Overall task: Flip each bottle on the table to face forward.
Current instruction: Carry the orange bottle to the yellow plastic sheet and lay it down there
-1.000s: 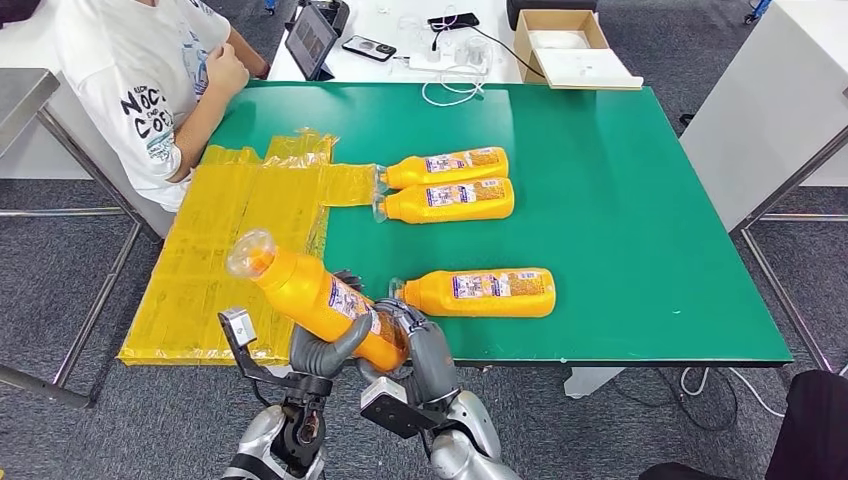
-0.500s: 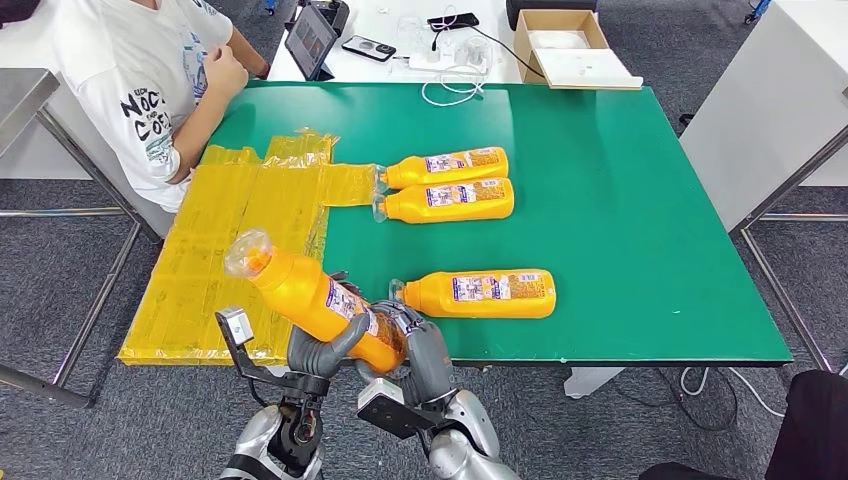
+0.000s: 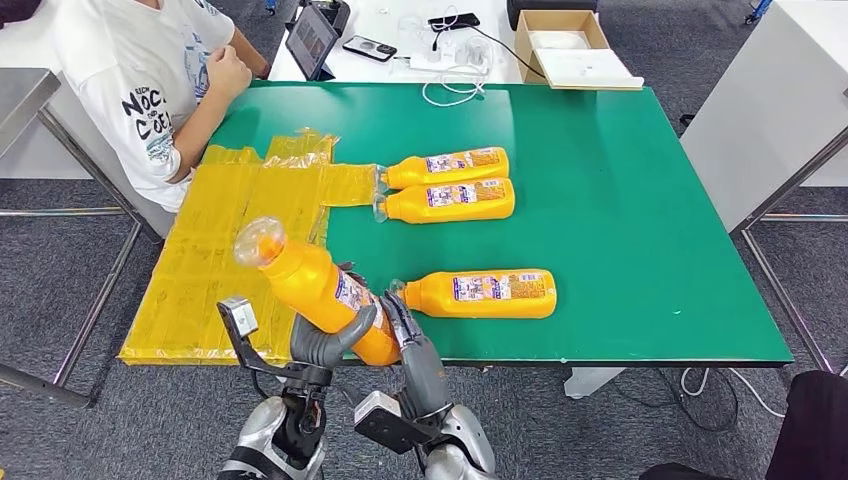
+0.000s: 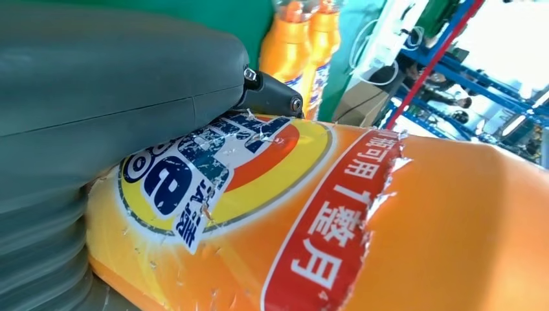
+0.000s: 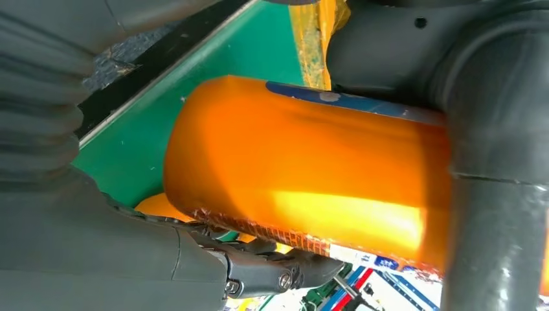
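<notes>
Held bottle (image 3: 318, 291) tipped steeper; left hand (image 3: 322, 345) grips it, right hand (image 3: 415, 358) fingers released.

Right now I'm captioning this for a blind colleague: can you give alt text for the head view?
The left hand holds a tilted orange bottle, clear cap up, at the near edge of a green table, with the right hand against its base. Three more orange bottles lie on the table, and a person sits at the far left corner.

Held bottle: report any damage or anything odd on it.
The held bottle has a worn label: the print is scratched and flaking, and the red band's edge is torn and ragged. The left robot hand grips the bottle tilted above the table edge. No spill is visible.
</notes>
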You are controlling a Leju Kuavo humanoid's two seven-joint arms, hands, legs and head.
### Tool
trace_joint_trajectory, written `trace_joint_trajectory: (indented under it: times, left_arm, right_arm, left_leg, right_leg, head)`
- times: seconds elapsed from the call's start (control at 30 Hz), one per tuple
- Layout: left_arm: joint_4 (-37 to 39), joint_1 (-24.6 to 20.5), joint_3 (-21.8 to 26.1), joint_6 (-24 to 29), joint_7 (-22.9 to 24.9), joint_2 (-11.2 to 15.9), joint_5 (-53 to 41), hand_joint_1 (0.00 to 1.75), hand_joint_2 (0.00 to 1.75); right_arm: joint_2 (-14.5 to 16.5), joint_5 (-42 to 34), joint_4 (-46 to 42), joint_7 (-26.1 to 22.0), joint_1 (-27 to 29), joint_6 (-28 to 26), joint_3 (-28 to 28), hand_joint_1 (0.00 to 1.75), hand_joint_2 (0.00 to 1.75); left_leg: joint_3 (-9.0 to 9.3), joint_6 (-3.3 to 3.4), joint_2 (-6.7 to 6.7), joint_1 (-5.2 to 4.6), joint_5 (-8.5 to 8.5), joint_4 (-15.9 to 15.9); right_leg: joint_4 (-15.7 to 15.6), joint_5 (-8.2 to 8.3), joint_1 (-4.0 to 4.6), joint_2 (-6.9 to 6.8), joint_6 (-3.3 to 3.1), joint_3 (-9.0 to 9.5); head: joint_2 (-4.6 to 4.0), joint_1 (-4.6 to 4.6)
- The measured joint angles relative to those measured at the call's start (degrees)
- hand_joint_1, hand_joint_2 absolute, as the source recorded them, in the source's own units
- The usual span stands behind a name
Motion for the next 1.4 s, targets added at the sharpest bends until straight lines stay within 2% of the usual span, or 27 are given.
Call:
trace_joint_trajectory:
  times: [0.3, 0.4, 0.63, 0.7, 0.77, 0.83, 0.9, 0.97, 1.1, 1.23, 1.4]
  left_arm:
    - [-1.12, -3.56, 1.01, 4.06, -1.72, 0.0, -2.61, 1.75, 1.75]
    - [-1.23, -5.17, 1.72, 7.49, -3.34, 0.03, -5.69, 1.75, 1.75]
    - [1.37, -10.86, 4.98, 23.27, -9.17, 1.33, -20.86, 1.75, 1.75]
    - [4.05, -13.38, 6.06, 30.25, -10.2, 2.36, -28.58, 1.75, 1.75]
    - [8.59, -16.81, 7.0, 38.48, -9.84, 4.08, -40.21, 1.75, 1.75]
    - [13.53, -20.08, 8.1, 43.84, -7.19, 5.84, -54.53, 1.75, 1.75]
    - [18.37, -22.8, 9.83, 45.48, -2.78, 7.38, -70.36, 1.75, 1.75]
    - [22.9, -24.88, 11.57, 45.83, 1.3, 8.74, -82.06, 1.75, 1.75]
    - [32.03, -28.38, 13.27, 45.78, 8.57, 11.82, -93.32, 1.75, 1.75]
    - [38.9, -30.58, 13.47, 41.92, 12.04, 14.46, -97.49, 1.75, 1.75]
    - [43.6, -31.87, 13.46, 36.07, 13.7, 16.02, -98.8, 1.75, 1.75]
  right_arm:
    - [-0.75, -1.02, -7.06, 0.79, 2.63, 2.64, -1.1, 0.0, 0.0]
    - [-0.9, -2.14, -8.92, 0.06, 3.28, 2.47, -1.46, 0.0, 0.0]
    - [-1.72, -9.39, -20.04, -0.6, 5.41, -2.38, -1.65, 0.0, 0.0]
    - [-1.94, -10.77, -24.07, -0.63, 5.98, -4.13, -1.58, 0.0, 0.0]
    - [-2.09, -11.8, -27.82, -0.67, 6.29, -5.57, -1.43, 0.0, 0.0]
    - [-2.13, -12.65, -30.04, -0.7, 6.31, -5.67, -1.37, 0.0, 0.87]
    - [-2.13, -13.2, -30.74, -0.7, 6.27, -4.71, -1.42, 0.0, 1.75]
    - [-2.13, -13.39, -30.89, -0.7, 6.17, -3.8, -1.47, 0.0, 1.75]
    - [-2.13, -13.62, -30.79, -0.7, 5.75, -2.21, -1.52, 0.0, 1.75]
    - [-2.11, -13.84, -30.55, -0.69, 5.49, -1.08, -1.62, 0.0, 1.75]
    - [-2.08, -13.83, -29.98, -0.68, 5.3, 0.14, -1.67, 0.0, 1.75]
  left_leg:
    - [0.0, 0.0, -0.01, 0.0, 0.01, 0.0]
    - [0.0, 0.0, -0.02, 0.0, 0.01, 0.0]
    - [0.0, 0.0, -0.02, 0.0, 0.03, 0.0]
    - [-0.01, 0.0, -0.04, 0.01, 0.05, 0.0]
    - [0.01, -0.01, -0.06, 0.02, 0.08, 0.0]
    - [0.03, -0.02, -0.04, 0.03, 0.09, 0.0]
    - [0.04, -0.03, -0.02, 0.03, 0.09, 0.0]
    - [0.04, -0.03, 0.0, 0.03, 0.1, 0.0]
    - [0.04, -0.03, 0.02, 0.03, 0.1, 0.0]
    - [0.02, -0.03, 0.01, 0.04, 0.09, 0.0]
    - [0.0, -0.03, 0.0, 0.03, 0.09, 0.0]
  right_leg:
    - [0.01, 0.01, 0.01, 0.0, 0.0, 0.04]
    - [0.01, 0.01, 0.0, 0.0, 0.0, 0.04]
    - [0.01, 0.02, 0.01, -0.01, 0.0, 0.04]
    - [0.02, 0.02, 0.01, -0.01, 0.0, 0.05]
    - [0.03, 0.02, 0.02, -0.01, 0.0, 0.06]
    - [0.04, 0.02, 0.03, 0.0, -0.01, 0.09]
    - [0.04, 0.03, 0.04, 0.01, -0.01, 0.11]
    - [0.05, 0.04, 0.04, 0.05, -0.01, 0.09]
    - [0.05, 0.04, 0.04, 0.1, -0.01, 0.07]
    - [0.05, 0.03, 0.04, 0.1, -0.01, 0.06]
    - [0.05, 0.02, 0.03, 0.1, -0.02, 0.05]
  head:
    - [0.0, -0.01]
    - [0.0, 0.01]
    - [0.0, 0.01]
    - [0.0, 0.02]
    - [0.0, 0.01]
    - [0.0, 0.01]
    - [0.0, 0.03]
    - [0.0, 0.02]
    - [0.0, 0.02]
    - [0.0, 0.03]
    - [0.0, 0.03]
